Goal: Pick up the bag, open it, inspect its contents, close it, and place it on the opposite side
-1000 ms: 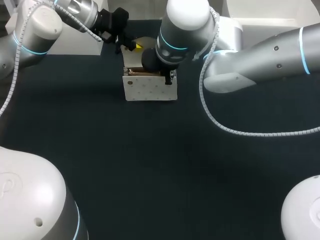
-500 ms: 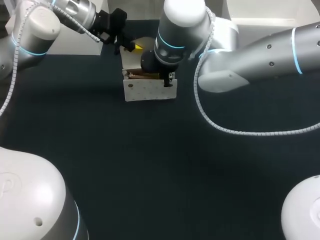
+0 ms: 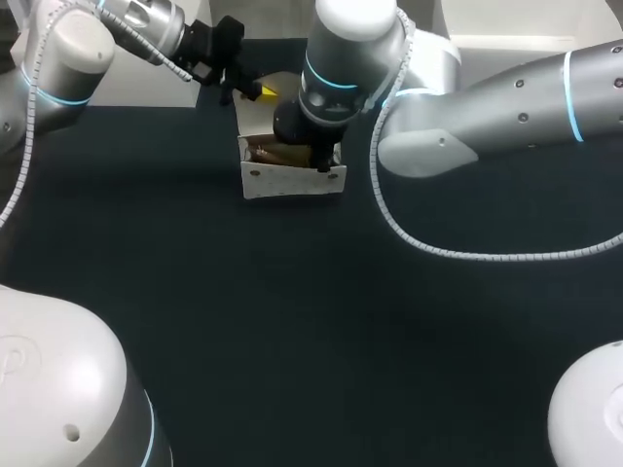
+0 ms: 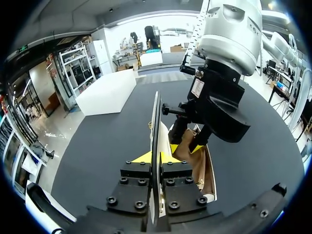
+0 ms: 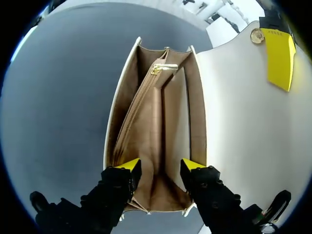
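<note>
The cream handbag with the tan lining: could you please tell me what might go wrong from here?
The left gripper pinches only the thin edge of the white flap; it could slip and drop onto the right gripper.
The right gripper's open fingers sit inside the cream handbag, beside its zipped tan pocket; pulling out might snag the lining or tip the bag.

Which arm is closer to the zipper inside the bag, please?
Right. The right arm has its open jaws at the mouth of the bag, right by the zipper. The left arm clamps the raised flap with its jaws, outside the opening.
</note>
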Tool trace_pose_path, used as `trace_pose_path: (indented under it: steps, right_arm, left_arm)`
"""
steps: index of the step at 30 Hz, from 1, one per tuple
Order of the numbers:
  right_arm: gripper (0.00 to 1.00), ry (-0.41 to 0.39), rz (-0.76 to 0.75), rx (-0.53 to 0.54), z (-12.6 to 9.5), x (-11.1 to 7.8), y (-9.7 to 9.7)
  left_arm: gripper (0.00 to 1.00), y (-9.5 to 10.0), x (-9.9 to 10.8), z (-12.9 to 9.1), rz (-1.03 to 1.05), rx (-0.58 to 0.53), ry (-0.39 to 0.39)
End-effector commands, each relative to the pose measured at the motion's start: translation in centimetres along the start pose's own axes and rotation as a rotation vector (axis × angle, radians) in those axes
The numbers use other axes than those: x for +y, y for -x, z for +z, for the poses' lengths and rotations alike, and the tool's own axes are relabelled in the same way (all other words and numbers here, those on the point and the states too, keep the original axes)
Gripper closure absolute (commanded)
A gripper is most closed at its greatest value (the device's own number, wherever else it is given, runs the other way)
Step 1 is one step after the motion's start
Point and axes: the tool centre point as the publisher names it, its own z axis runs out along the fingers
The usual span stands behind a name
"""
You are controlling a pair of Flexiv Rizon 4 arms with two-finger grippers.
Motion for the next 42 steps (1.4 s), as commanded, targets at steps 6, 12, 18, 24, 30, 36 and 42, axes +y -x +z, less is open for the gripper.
trace_pose_path:
  steps: [6,12,18,24,30,36,42]
  right_arm:
    - [0.0,-0.016,0.003,0.008,0.54,0.14,-0.17]
    - [0.0,-0.017,0.005,0.006,0.52,0.18,-0.12]
    - [0.0,-0.016,0.004,0.005,0.53,0.25,-0.02]
    - [0.0,-0.017,0.003,0.005,0.52,0.25,0.04]
    - [0.0,-0.018,0.002,0.003,0.48,0.24,0.14]
    - [0.0,-0.017,0.002,0.002,0.49,0.2,0.28]
    - [0.0,-0.014,0.005,-0.023,0.02,0.18,0.76]
  left_arm:
    - [1.0,0.04,0.21,0.06,0.015,0.009,-0.007]
    - [1.0,-0.02,0.27,0.09,0.021,0.009,-0.008]
    - [1.0,-0.07,0.28,0.05,0.025,0.008,-0.008]
    - [1.0,-0.1,0.28,0.03,0.027,0.008,-0.007]
    - [1.0,-0.09,0.25,0.03,0.028,0.008,-0.007]
    - [1.0,-0.06,0.26,0.09,0.03,0.009,-0.008]
    - [1.0,-0.17,0.15,0.04,0.041,0.005,-0.008]
